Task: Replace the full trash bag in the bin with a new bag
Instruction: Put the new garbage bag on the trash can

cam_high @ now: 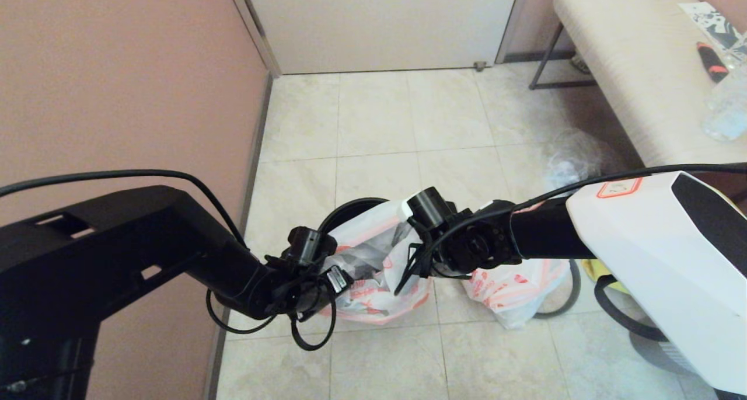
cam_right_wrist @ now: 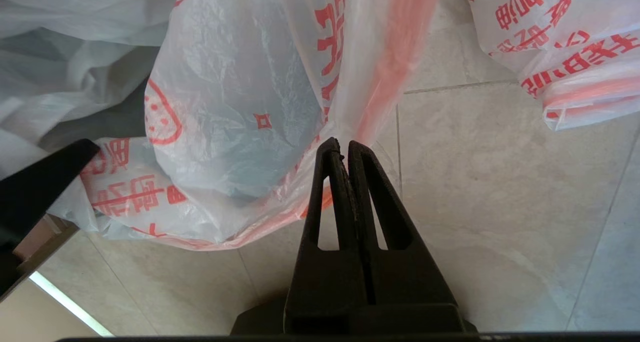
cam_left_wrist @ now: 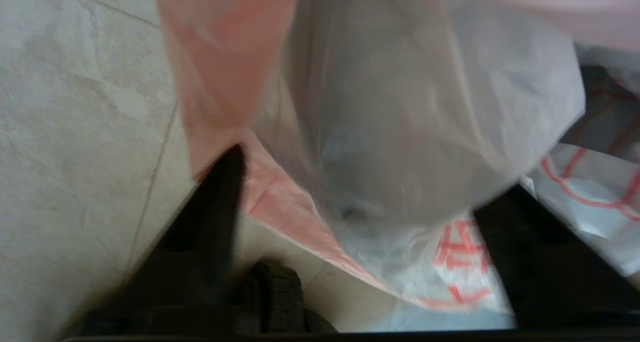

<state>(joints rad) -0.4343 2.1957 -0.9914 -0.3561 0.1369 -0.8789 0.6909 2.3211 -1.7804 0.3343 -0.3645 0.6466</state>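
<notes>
The new bag (cam_high: 373, 254), thin white plastic with red print and an orange-red hem band, hangs spread between my two grippers over the black bin (cam_high: 344, 213), whose rim shows only as a dark arc behind it. My right gripper (cam_right_wrist: 342, 145) is shut on the bag's hem (cam_right_wrist: 385, 82); in the head view this gripper (cam_high: 410, 271) sits at the bag's right edge. My left gripper (cam_left_wrist: 370, 172) is open, with the bag's other side (cam_left_wrist: 400, 107) lying between its fingers (cam_left_wrist: 220, 207). The full trash bag (cam_high: 513, 289) lies lumpy on the floor to the right, also in the right wrist view (cam_right_wrist: 575, 47).
The pink wall (cam_high: 117, 84) runs close along the left of the bin. A crumpled clear bag (cam_high: 575, 155) lies on the tiles by a cream bench (cam_high: 630, 67). A yellow object (cam_high: 595, 268) sits under my right arm. A closed door (cam_high: 379, 20) is at the back.
</notes>
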